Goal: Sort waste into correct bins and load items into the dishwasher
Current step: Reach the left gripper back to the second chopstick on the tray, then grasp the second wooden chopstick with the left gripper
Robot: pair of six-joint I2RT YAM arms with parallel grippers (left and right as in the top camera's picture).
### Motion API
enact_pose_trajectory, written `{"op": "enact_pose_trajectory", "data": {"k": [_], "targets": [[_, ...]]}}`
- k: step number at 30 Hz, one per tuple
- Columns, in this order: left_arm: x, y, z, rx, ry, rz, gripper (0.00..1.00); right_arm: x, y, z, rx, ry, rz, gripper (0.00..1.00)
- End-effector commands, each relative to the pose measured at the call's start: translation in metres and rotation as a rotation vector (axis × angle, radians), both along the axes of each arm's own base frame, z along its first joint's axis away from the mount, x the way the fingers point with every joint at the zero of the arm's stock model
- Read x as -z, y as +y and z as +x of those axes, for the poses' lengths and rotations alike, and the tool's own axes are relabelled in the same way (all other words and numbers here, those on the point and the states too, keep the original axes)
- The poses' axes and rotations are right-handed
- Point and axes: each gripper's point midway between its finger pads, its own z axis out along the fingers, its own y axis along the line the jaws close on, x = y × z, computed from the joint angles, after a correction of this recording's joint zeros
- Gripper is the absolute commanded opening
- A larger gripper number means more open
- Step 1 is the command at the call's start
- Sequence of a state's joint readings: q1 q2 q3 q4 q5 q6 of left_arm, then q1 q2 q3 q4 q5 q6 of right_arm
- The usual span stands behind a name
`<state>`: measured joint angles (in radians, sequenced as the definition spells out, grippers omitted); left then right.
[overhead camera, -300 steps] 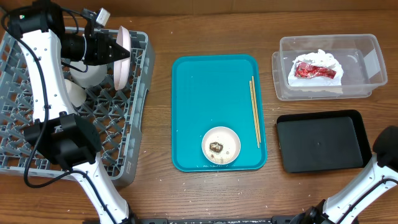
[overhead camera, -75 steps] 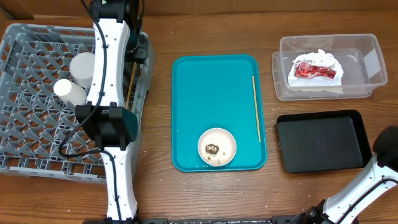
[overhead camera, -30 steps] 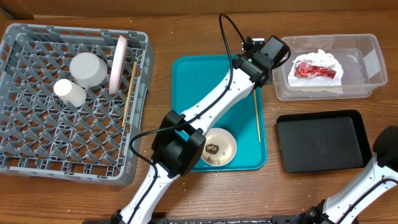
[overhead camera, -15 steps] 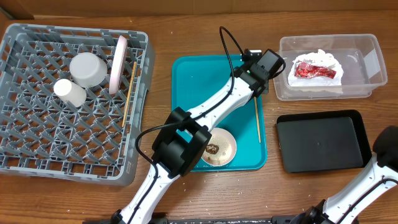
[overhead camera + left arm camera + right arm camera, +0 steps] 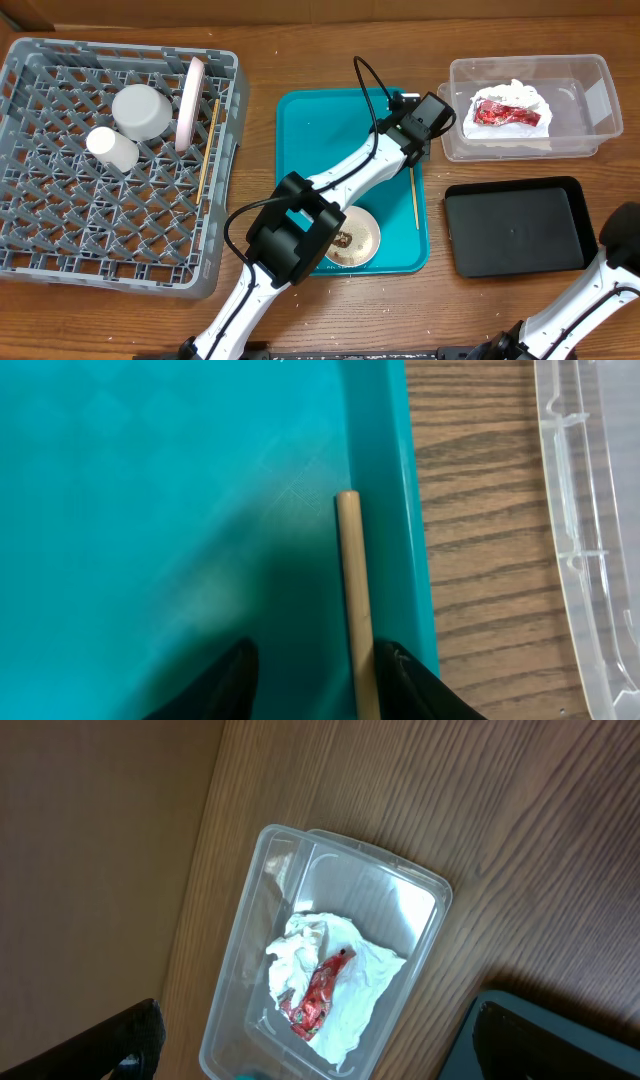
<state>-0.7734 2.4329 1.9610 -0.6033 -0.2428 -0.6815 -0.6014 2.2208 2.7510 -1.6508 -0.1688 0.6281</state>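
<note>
My left gripper (image 5: pixel 413 148) is low over the right edge of the teal tray (image 5: pixel 320 150). In the left wrist view its fingers (image 5: pixel 318 670) are open and straddle a wooden chopstick (image 5: pixel 352 590), which lies close to the right finger. The chopstick's lower part shows in the overhead view (image 5: pixel 415 200). A small pale dish (image 5: pixel 350 237) with brown food bits sits at the tray's front. The napkin with the red wrapper (image 5: pixel 507 112) lies in the clear tub (image 5: pixel 590 75). The black tray (image 5: pixel 515 228) is in front of it. My right gripper (image 5: pixel 330 1060) is open, high up, off to the right of the tub (image 5: pixel 240 1010).
The grey rack (image 5: pixel 60 230) at the left holds a white cup (image 5: pixel 140 110), a smaller white cup (image 5: pixel 110 148), an upright plate (image 5: pixel 190 90) and a chopstick (image 5: pixel 207 150). The right arm's base (image 5: pixel 620 240) is at the lower right edge.
My left arm has swung from the rack to the teal tray's right side and come down over the chopstick there. The plate and one chopstick now rest in the rack.
</note>
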Motion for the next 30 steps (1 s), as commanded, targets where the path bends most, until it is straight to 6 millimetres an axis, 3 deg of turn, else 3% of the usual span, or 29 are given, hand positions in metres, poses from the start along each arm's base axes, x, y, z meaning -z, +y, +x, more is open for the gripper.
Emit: {"op": "enact_pose_trajectory", "data": {"k": [1,8,17,24,25,27,30], "targets": [[-0.009,-0.013,-0.005,0.062,-0.028,-0.006,0.42,-0.012,-0.001,-0.002,0.001,-0.026,-0.023,1.00],[-0.009,-0.016,-0.005,0.092,-0.064,0.036,0.38,-0.012,-0.001,-0.002,0.000,-0.026,-0.024,1.00],[0.026,-0.009,-0.016,0.101,0.009,0.087,0.38,-0.012,-0.001,-0.002,0.000,-0.026,-0.024,1.00],[0.028,-0.006,-0.017,0.102,0.019,0.096,0.25,-0.012,-0.001,-0.002,0.000,-0.026,-0.024,1.00],[0.027,-0.007,-0.017,0.101,0.016,0.095,0.13,-0.012,-0.001,-0.002,0.000,-0.026,-0.024,1.00],[0.022,-0.006,-0.013,0.102,0.008,0.095,0.04,-0.012,-0.001,-0.002,0.000,-0.026,-0.024,1.00],[0.006,-0.005,-0.009,0.126,0.001,0.106,0.04,-0.012,-0.001,-0.002,0.001,-0.026,-0.023,1.00]]}}
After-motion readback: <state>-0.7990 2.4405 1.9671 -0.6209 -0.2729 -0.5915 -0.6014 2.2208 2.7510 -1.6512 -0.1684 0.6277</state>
